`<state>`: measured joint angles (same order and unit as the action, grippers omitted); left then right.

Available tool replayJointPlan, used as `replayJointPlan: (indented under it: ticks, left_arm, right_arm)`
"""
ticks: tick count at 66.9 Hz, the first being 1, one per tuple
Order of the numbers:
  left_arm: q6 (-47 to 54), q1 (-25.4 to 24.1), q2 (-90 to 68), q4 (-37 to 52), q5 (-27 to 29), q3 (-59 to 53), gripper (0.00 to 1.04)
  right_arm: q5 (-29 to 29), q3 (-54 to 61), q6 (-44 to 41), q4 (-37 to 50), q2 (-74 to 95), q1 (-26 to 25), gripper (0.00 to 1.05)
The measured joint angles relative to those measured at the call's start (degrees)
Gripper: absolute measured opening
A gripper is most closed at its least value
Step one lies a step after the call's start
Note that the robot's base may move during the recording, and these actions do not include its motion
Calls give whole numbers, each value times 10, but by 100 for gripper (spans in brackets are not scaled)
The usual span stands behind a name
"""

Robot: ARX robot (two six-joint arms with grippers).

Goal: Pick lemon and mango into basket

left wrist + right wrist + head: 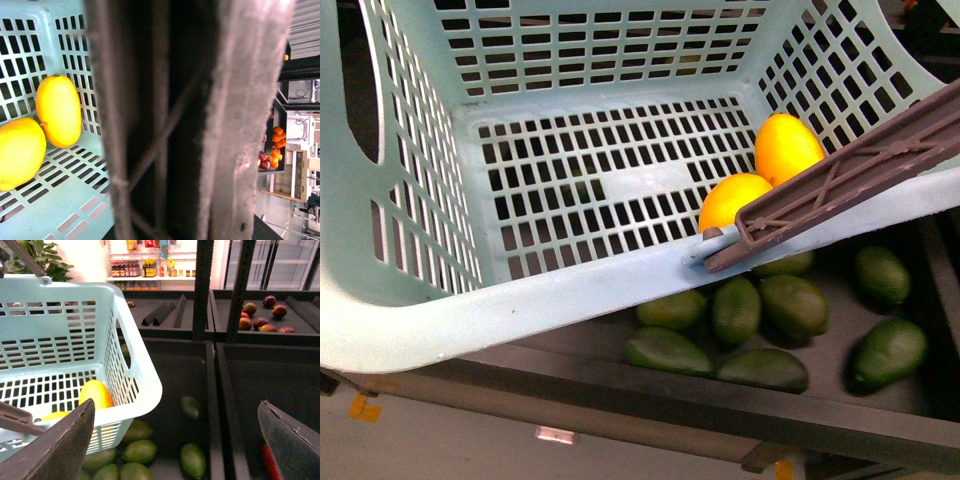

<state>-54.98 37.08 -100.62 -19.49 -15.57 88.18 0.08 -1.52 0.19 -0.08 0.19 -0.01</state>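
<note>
Two smooth yellow fruits lie touching on your slotted plastic basket (440, 330) floor: the plump lemon (732, 200) nearer, the longer mango (786, 146) just behind at 1 o'clock. Your right gripper (175, 440) gapes wide, empty, with the fruits at its 10 o'clock. Eight green avocados (740, 310) sit below. You cannot see the left gripper behind the brown ribbed handle (170, 120).

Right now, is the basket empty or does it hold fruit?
Not empty: the basket holds the mango and the lemon, lying together on its slotted bottom.
</note>
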Motion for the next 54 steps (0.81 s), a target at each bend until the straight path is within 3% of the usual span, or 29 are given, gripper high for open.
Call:
replayJointPlan:
  ticks: [50, 53, 54]
  left_arm:
    - [2, -11, 0, 0, 7, 0, 15]
    - [2, -12, -5, -25, 51, 10, 15]
    - [3, -9, -15, -71, 96, 37, 15]
  right_arm:
    - [-5, 0, 0, 0, 0, 0, 96]
    - [-4, 1, 0, 0, 0, 0, 96]
    - [-4, 1, 0, 0, 1, 0, 96]
